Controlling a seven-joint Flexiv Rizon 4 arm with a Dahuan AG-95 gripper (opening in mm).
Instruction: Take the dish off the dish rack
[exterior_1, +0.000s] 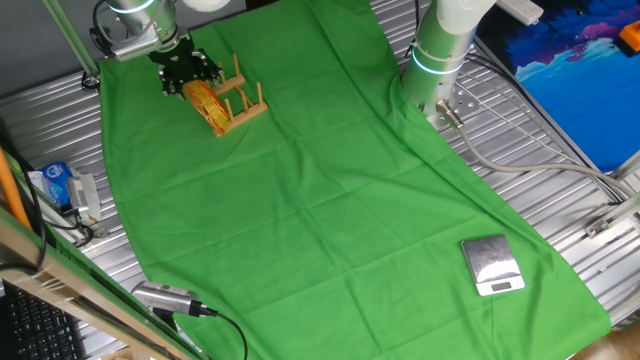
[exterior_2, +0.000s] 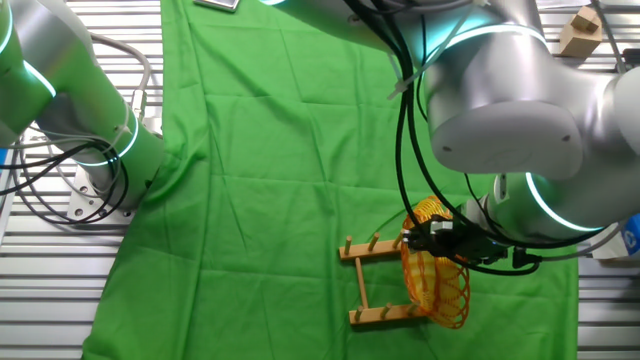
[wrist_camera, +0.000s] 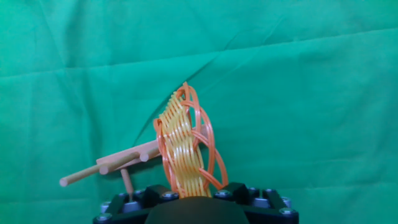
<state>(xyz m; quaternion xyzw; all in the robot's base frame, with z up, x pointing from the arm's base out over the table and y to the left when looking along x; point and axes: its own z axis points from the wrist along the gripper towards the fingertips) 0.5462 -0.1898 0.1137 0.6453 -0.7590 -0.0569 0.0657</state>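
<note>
The yellow-orange woven dish stands on edge at one end of the small wooden dish rack. My black gripper is at the dish's upper rim. In the hand view the dish runs down between my two black fingers, which sit against its sides, so the gripper is shut on it. The rack's dowel pegs stick out to the left. In the other fixed view the gripper grips the dish at the right end of the rack.
A green cloth covers the table. A small silver scale lies on it at the near right. A second arm's base stands at the cloth's far edge. Cables and a blue-white carton lie off the cloth at the left.
</note>
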